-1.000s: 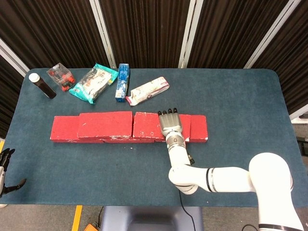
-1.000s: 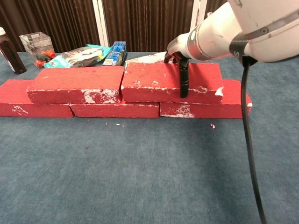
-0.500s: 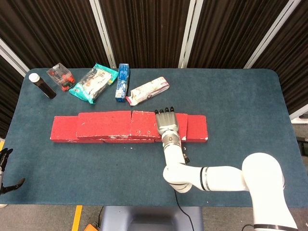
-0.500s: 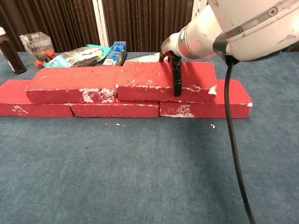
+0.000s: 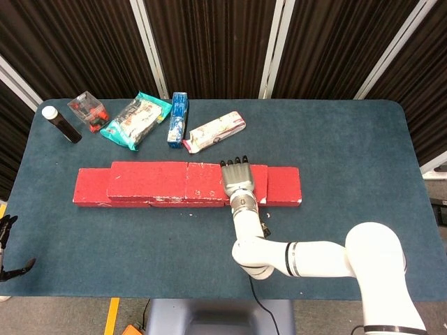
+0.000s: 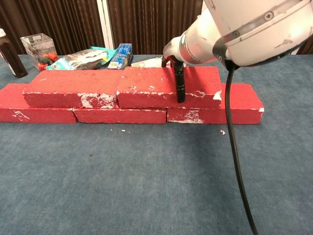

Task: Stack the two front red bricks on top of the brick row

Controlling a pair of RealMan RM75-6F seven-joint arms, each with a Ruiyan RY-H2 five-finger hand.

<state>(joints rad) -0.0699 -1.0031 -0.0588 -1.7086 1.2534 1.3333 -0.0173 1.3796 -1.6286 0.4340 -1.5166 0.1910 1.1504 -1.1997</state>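
A bottom row of red bricks (image 5: pixel 285 187) (image 6: pixel 215 112) lies across the middle of the table. Two more red bricks lie on top of it, end to end. The left upper brick (image 5: pixel 147 179) (image 6: pixel 71 87) touches the right upper brick (image 5: pixel 206 181) (image 6: pixel 146 85). My right hand (image 5: pixel 239 181) (image 6: pixel 175 56) grips the right upper brick, fingers lying over its top and thumb (image 6: pixel 180 85) pressed on its front face. My left hand (image 5: pixel 7 248) hangs at the table's lower left corner, away from the bricks, fingers apart and holding nothing.
Along the back left stand a dark bottle (image 5: pixel 61 124), a clear box (image 5: pixel 87 110), a teal snack bag (image 5: pixel 136 118), a blue box (image 5: pixel 178 117) and a white-pink pack (image 5: pixel 215 131). My right arm's black cable (image 6: pixel 234 161) hangs in front of the row's right end.
My right hand has slid the right upper brick to the left, pushing the left upper brick along with it. The bottom row has stayed put.
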